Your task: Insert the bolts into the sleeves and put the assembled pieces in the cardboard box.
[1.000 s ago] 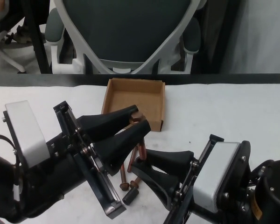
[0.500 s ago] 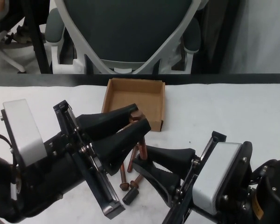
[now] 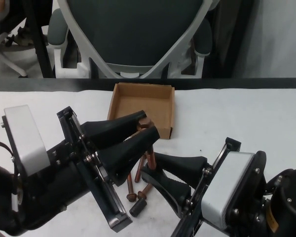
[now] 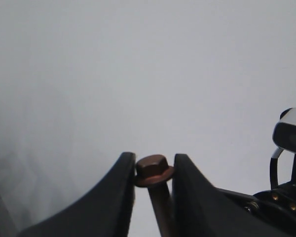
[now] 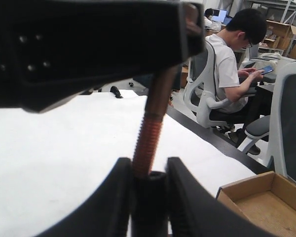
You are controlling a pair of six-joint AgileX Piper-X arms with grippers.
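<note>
No words, labels, numbers or signs were legible anywhere, including on the open brown cardboard box (image 3: 159, 102).
</note>
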